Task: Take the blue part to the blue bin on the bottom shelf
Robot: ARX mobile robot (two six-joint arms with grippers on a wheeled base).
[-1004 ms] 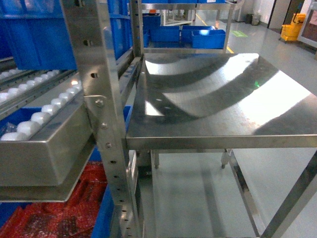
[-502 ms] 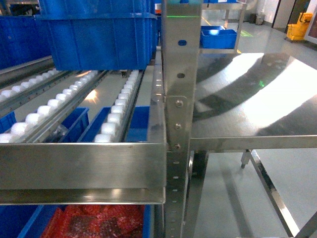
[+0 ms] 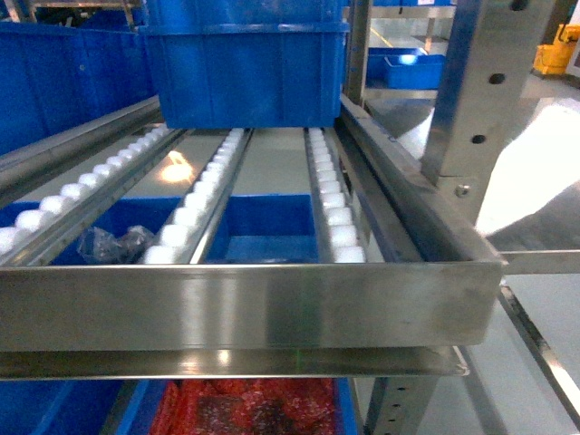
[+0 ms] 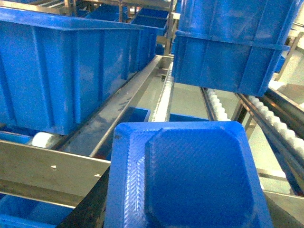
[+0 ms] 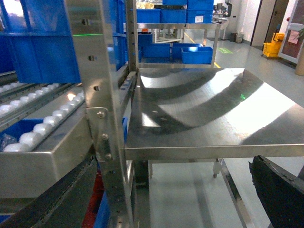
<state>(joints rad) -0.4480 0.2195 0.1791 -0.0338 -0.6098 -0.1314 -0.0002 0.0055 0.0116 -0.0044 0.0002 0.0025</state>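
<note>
**binwatcher:** What does the part look like up close?

**rackrat:** It's a flat blue plastic part (image 4: pixel 190 180), squarish with clipped corners. It has a raised eight-sided middle and a fine woven texture all over. There's just the one, and it fills the bottom of the left wrist view.

**binwatcher:** Is it held, or just sitting there?

**rackrat:** It looks held. The left gripper (image 4: pixel 185 213) is clamped on it, and a dark finger (image 4: pixel 88 209) presses right against its left edge. The other side is mostly hidden under the part. It hangs out in front of the shiny steel roller tier (image 3: pixel 254 304), just ahead of the front rail and not resting on anything.

**binwatcher:** And the right arm?

**rackrat:** The right gripper (image 5: pixel 171 199) is spread wide with nothing in it. Its two black fingers (image 5: pixel 280 194) sit at opposite bottom corners of its view, with the small steel table (image 5: pixel 213 109) between and beyond them.

**binwatcher:** Got counts?

**rackrat:** In the head view I count three rows of white rollers (image 3: pixel 195 208) on the tier. One big blue crate (image 3: pixel 245 63) sits on them at the back, and a second blue crate (image 3: pixel 63 82) is off to its left. Through the gaps between the tracks there's an open blue bin (image 3: pixel 263 236) on the level below, near a crumpled clear bag (image 3: pixel 113 243). Lower still, under the front rail, one more blue bin holds red stuff (image 3: pixel 245 408). I can't tell which level is the lowest from here.
</note>
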